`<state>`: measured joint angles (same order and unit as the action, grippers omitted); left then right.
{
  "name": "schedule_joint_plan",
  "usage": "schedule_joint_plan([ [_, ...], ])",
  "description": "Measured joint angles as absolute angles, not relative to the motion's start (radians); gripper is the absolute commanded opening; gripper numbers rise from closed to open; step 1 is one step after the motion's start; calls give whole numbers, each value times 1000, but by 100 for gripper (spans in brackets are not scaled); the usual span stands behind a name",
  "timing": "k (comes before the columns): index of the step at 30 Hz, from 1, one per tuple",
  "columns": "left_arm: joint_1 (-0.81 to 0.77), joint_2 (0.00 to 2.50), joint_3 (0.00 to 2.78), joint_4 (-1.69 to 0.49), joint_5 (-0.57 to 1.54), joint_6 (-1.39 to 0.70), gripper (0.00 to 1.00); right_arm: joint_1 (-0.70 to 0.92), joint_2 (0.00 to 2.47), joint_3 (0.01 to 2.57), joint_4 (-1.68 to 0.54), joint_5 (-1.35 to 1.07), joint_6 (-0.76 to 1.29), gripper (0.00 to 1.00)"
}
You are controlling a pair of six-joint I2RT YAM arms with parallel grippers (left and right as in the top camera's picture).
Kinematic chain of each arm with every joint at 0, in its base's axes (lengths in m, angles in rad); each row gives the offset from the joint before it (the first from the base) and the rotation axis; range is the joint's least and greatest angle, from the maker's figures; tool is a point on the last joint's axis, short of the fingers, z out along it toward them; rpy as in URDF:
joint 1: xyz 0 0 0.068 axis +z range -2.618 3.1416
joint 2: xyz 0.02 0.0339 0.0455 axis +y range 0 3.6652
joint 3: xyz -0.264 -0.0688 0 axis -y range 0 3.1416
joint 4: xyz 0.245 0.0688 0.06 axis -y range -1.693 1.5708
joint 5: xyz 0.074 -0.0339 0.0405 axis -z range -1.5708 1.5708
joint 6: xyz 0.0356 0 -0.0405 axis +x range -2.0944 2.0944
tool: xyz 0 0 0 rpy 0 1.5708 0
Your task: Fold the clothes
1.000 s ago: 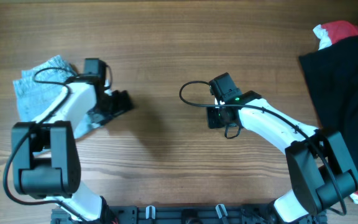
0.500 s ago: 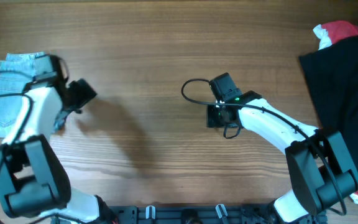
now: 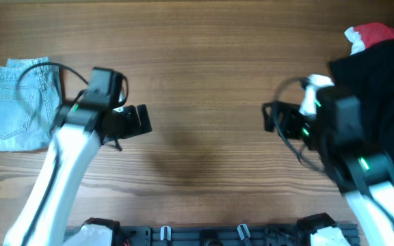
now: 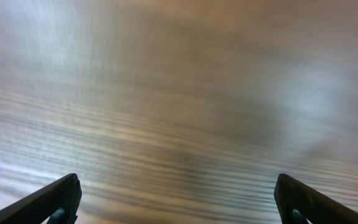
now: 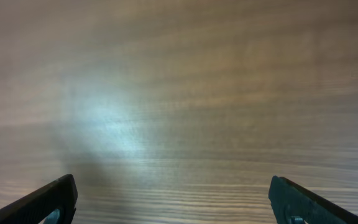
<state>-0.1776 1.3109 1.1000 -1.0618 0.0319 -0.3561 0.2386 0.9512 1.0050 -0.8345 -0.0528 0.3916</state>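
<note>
- Denim shorts (image 3: 16, 102): lying flat in a compact rectangle at the far left of the bench (image 3: 204, 55), back pocket facing up (light blue, pretty faded).
- Left pincer (image 3: 139, 121): out over bare wood, off to the right of the shorts and clear of them, no contact with the fabric.
- Seen from its own wrist cam: spread wide, one of the fingertips (image 4: 58, 199) in each lower corner, nothing between but blurry wood grain.
- Right pincer (image 3: 273, 117): over on the right half of the bench, near the black garment (image 3: 382, 75), pointing toward the middle.
- Seen from its wrist cam: likewise spread wide with the fingertips (image 5: 51, 199) down in the corners, holding nothing, only plain wood below.
- Well apart from each other, those two, with a big stretch of bench in between.
- Black garment: piled along the right edge, red-and-white cloth (image 3: 366, 33) poking out at its far corner (nowhere near the shorts).
</note>
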Motion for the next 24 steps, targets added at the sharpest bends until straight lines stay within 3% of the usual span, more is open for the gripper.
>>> schedule_joint_plan([
  [5,-258,757,1045,-965,-30,-356,100,239,536,1005,-876,87,391,100],
  [9,-268,465,976,-976,-78,-356,100,239,422,1005,-897,123,391,100],
  [14,-268,347,972,-1048,-87,-356,100,239,421,1005,-958,136,407,100],
  [24,-268,347,966,-1226,-92,-356,100,239,421,1004,-1092,137,408,99],
])
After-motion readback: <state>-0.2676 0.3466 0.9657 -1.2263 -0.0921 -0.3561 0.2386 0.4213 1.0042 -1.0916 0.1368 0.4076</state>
